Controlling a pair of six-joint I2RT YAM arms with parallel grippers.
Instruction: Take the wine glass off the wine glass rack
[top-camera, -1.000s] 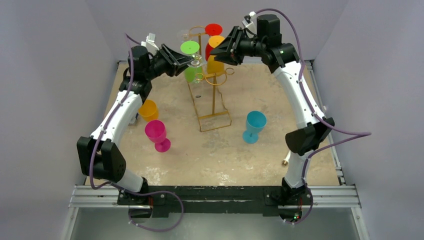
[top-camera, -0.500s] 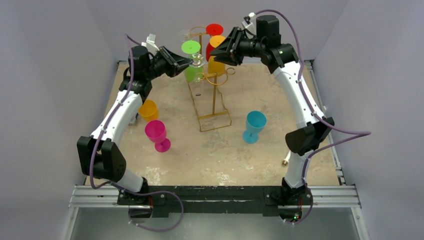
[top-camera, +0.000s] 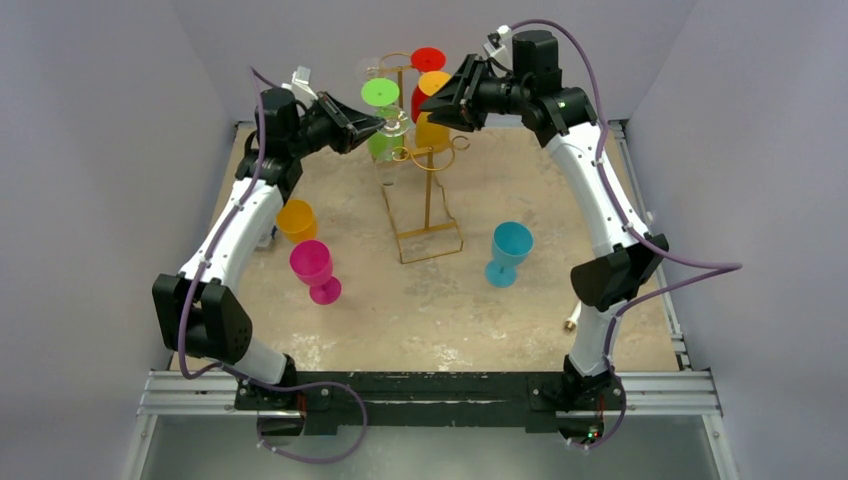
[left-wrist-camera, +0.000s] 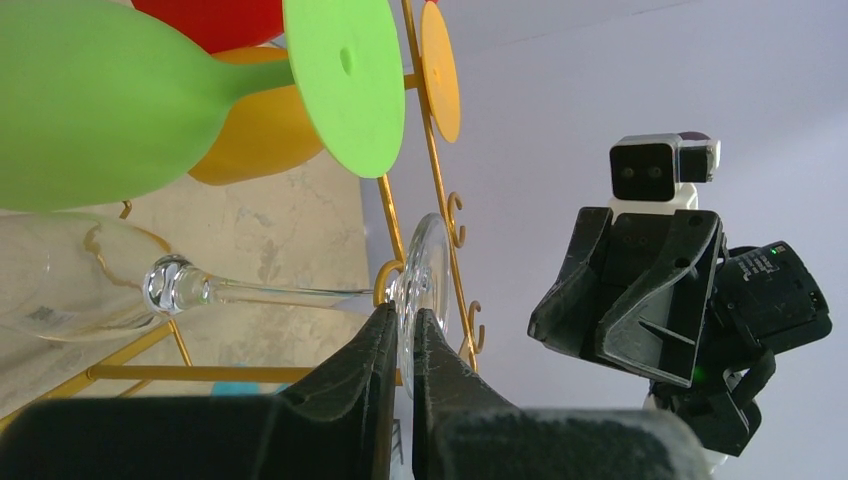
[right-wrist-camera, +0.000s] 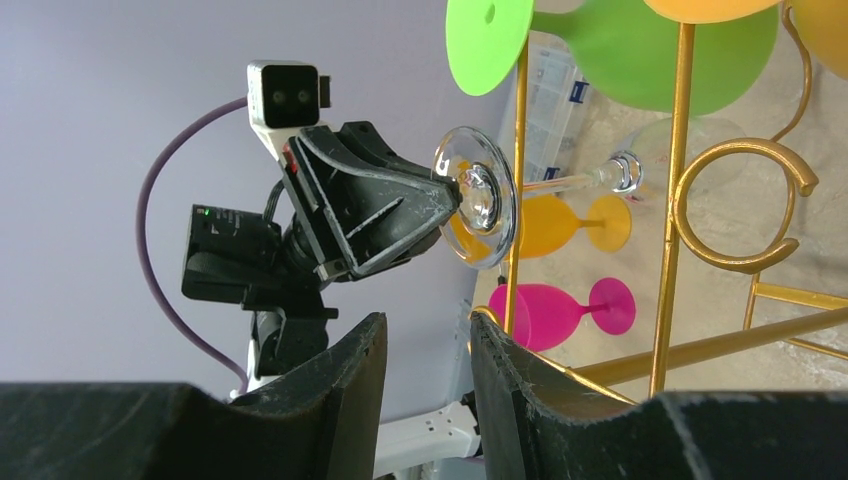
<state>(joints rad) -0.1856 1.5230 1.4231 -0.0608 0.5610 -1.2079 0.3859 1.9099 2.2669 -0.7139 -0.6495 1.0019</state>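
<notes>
On the left of the table (top-camera: 450, 310) I see an orange glass (top-camera: 296, 218) and a pink glass (top-camera: 313, 268) standing just beside each other, near my left arm. Further right, my left pincer (left-wrist-camera: 402, 320) is clenched on the round foot of the clear wine glass (left-wrist-camera: 180, 285), pinching the foot's rim from both sides. The wine glass hangs with its stem in a curled hook of the wine glass rack (top-camera: 428, 205), which stands toward the far middle of the table. A green glass (top-camera: 380, 95) hangs just beside it. My right pincer (right-wrist-camera: 425, 335) hovers at the rack's upper right, jaws apart, grasping nothing. A teal glass (top-camera: 510, 250) stands right of the rack's base.
</notes>
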